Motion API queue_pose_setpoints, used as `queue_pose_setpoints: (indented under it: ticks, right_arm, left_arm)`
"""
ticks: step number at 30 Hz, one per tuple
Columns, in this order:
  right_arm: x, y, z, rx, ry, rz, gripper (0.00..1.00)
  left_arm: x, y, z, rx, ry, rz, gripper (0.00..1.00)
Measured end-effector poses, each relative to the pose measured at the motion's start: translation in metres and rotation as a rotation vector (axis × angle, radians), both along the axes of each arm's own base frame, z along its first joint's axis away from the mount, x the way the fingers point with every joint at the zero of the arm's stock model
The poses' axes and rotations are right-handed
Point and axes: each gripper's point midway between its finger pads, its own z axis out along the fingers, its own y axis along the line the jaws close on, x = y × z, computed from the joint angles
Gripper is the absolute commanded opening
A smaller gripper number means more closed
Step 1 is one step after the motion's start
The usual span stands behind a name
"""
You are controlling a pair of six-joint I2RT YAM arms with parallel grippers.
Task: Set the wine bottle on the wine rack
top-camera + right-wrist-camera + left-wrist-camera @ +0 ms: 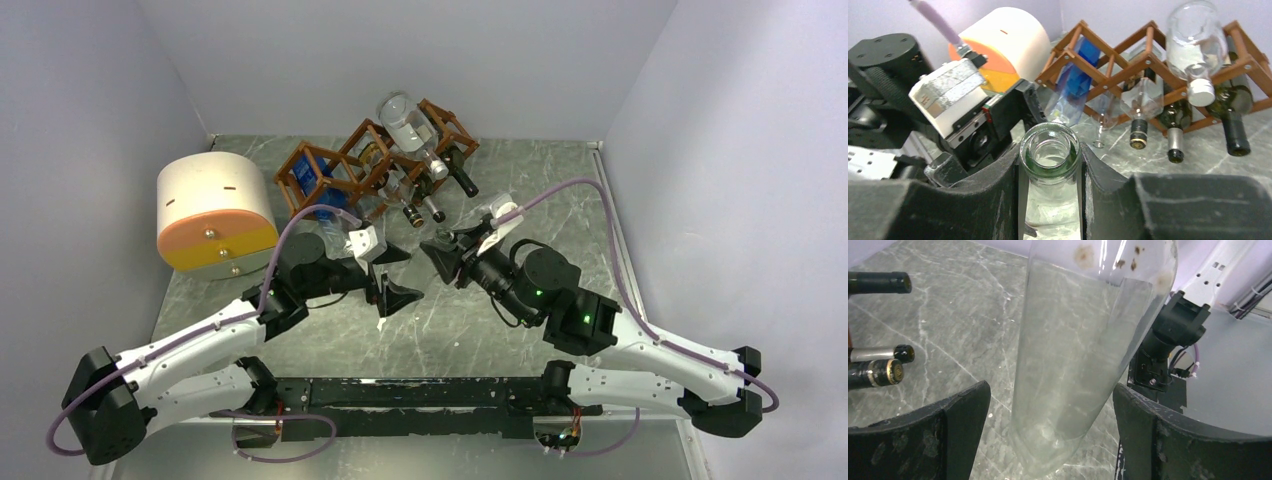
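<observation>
Nearest, centre of the right wrist view: right gripper [1050, 167] clamped on the neck of the clear wine bottle [1050, 147], mouth toward the lens. Low in the left wrist view: left gripper [1050, 405] spread wide astride the bottle's body, with a visible gap on the left side; the glass hangs in the air. Judged step: close the left gripper on the body before the carry to the rack. The left pincer should stay around the bottle and close on it. The right should lift before tilting, since smooth glass held by the neck may swing. Table [948, 315]: grey-green, marbled, flat, hard. Upper right wrist view: wine rack [1148, 62], several bottles lodged; free cell unclear. Pale lilac walls [400, 60] close three sides.
</observation>
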Motion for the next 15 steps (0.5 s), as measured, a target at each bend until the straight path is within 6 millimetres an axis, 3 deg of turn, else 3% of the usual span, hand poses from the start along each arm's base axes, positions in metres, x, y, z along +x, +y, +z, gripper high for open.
queue_pose_setpoints:
  ticks: [9,15]
  right_arm:
    - [-0.025,0.021,0.007,-0.014,-0.057,0.196,0.0]
    - [-0.045,0.018,0.019,-0.011,-0.122,0.301,0.0]
  left_arm:
    - [-0.026,-0.003,-0.007,-0.005,-0.033,-0.152,0.95]
    - [-0.049,-0.002,-0.004,-0.024,-0.048,-0.266,0.95]
